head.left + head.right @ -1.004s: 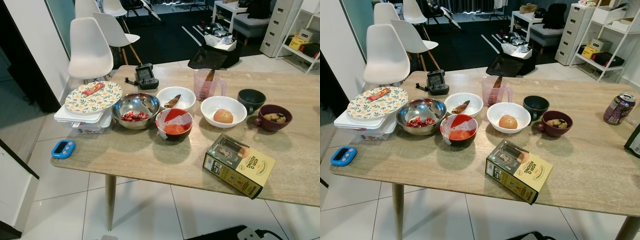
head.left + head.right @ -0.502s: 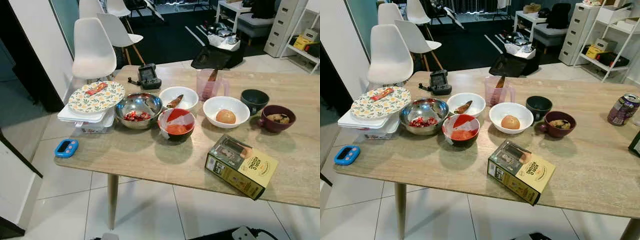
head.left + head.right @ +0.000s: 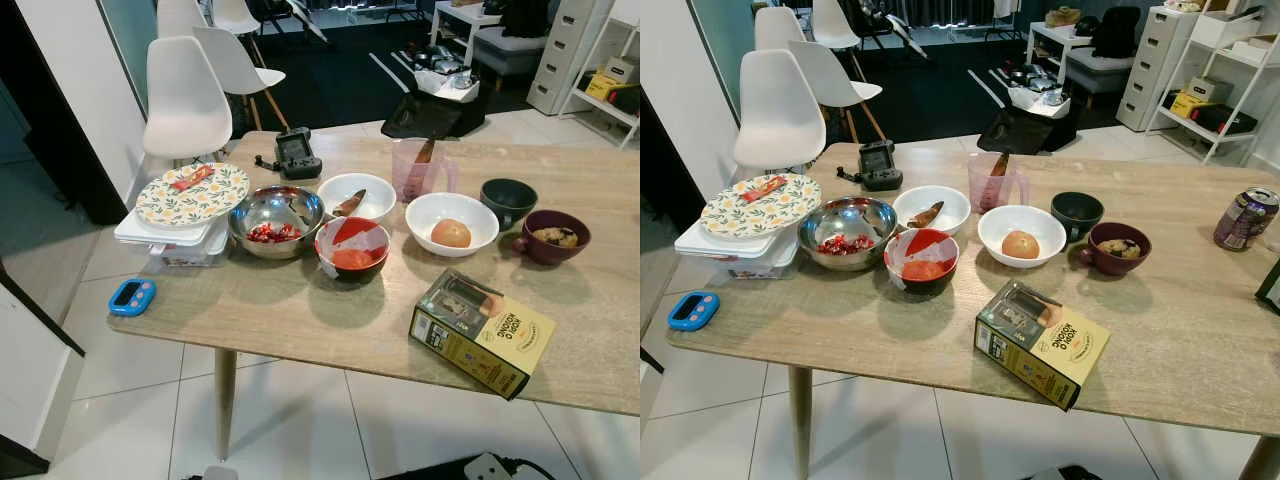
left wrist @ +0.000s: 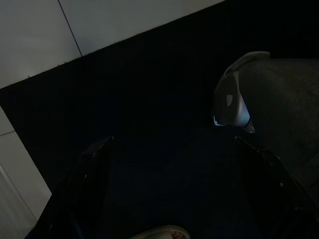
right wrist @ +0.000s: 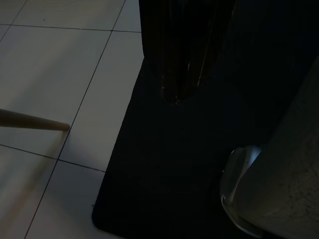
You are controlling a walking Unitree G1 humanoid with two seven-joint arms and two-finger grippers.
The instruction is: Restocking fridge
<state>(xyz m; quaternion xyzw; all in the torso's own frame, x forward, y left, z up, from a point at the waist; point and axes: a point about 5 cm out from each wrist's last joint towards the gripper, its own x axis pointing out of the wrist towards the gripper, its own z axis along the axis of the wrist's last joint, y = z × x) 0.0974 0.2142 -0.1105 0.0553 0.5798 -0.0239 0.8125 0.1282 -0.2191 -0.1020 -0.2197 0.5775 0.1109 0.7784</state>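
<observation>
**Table loaded, both arms hung low over dark mat**

Blue timer [image 3: 131, 296] sat at the table's [image 3: 300, 320] left edge, close to the corner. Next: floral plate [image 3: 192, 194] stacked on white containers [image 3: 170, 238], near the left edge. Then steel bowl [image 3: 274, 218], red bowl [image 3: 351, 248], white bowl with a brown, pointed piece of food, pink jug [image 3: 421, 170], white bowl with a round fruit [image 3: 450, 222], dark green bowl [image 3: 508, 199], maroon bowl [image 3: 551, 235]. Yellow box [image 3: 480, 332] lay flat near the front edge, open tabletop left of it. Purple can [image 3: 1243, 218] stood at far right. White chairs [image 3: 184, 100] behind the left end; bare tile floor [image 3: 290, 420] in front.

Left gripper [image 4: 174, 194] hung over a dark mat, fingers spread wide, nothing between. Right gripper [image 5: 182, 74] over mat edge and tile, fingers together, holding nothing.
</observation>
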